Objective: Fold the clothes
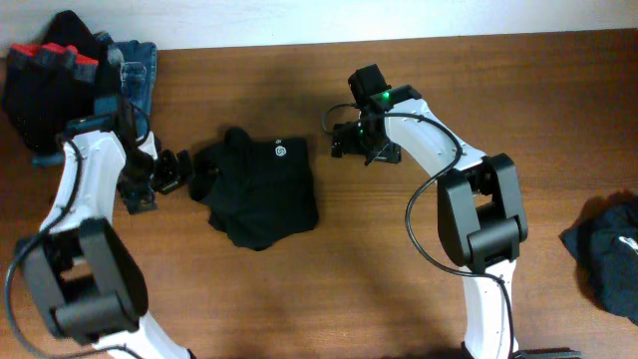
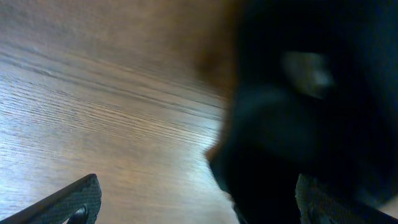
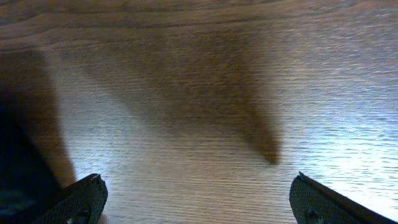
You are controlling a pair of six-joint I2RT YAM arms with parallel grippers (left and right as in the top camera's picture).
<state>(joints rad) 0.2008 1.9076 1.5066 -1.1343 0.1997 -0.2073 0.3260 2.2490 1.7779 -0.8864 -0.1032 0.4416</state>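
Observation:
The clothes in hand are a black top (image 1: 261,194) lying bunched in the middle of the table, its small white label (image 1: 280,151) facing up. My left gripper (image 1: 181,172) moves above the top's left edge and is open. In the left wrist view, the black fabric (image 2: 311,93) fills the right side and reaches the right finger, with bare wood between the fingertips of the gripper (image 2: 198,202). My right gripper (image 1: 346,148) hovers just right of the top's upper right corner, open (image 3: 202,199) over bare wood. A dark edge of the top (image 3: 15,168) shows at far left.
A heap of clothes (image 1: 55,75), black with red and blue jeans (image 1: 140,70), lies at the back left corner. Another dark garment (image 1: 608,254) lies at the right edge. The wooden table (image 1: 329,289) stretches in front of the top.

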